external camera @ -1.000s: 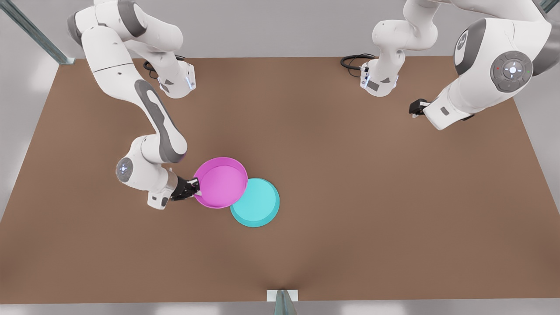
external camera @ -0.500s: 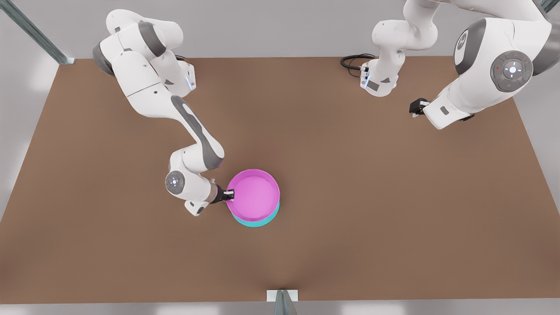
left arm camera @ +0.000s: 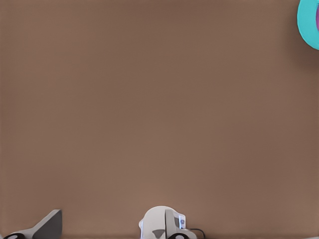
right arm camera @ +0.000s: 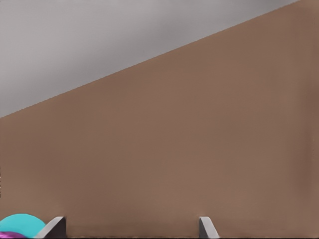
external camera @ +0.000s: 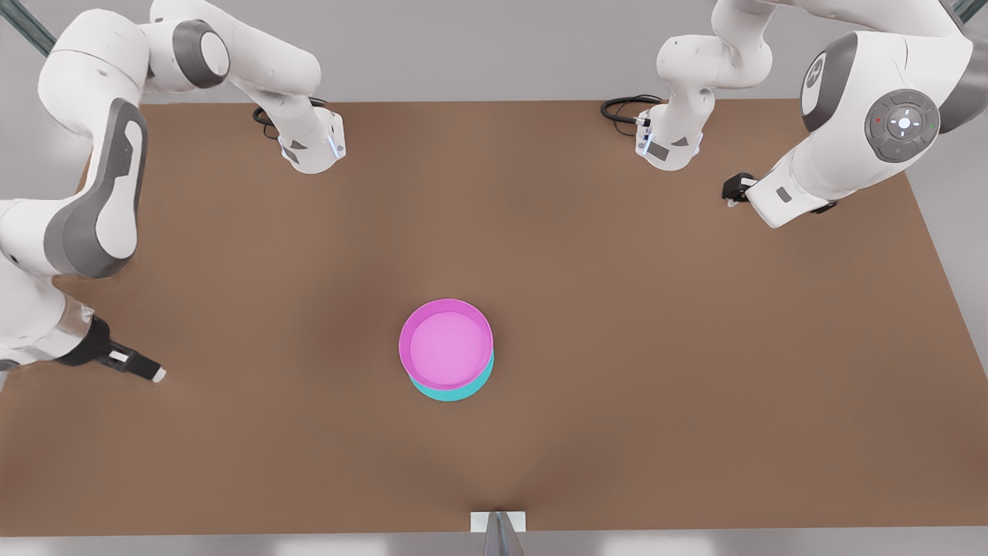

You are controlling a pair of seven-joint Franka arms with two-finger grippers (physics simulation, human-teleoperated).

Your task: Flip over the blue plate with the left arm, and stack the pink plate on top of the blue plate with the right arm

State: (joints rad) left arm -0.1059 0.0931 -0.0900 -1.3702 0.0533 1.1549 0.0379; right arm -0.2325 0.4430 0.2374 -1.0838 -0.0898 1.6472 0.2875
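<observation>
The pink plate sits upright on top of the blue plate in the middle of the brown table. Just a cyan crescent of the blue plate shows beneath it. My right gripper is open and empty, high over the table far toward the front view's left, well clear of the stack. Its wrist view has the gripper with fingertips wide apart and the blue plate at the picture's edge. My left gripper waits at the front view's right, far from the plates. The left wrist view catches the blue plate.
The two arm bases stand at the table's far edge with black cables beside them. A metal bracket sits at the near edge. Grey floor lies beyond the table. One base appears in the left wrist view.
My right gripper carried the pink plate onto the blue plate, let go and pulled back far to the front view's left. The left arm has not moved.
</observation>
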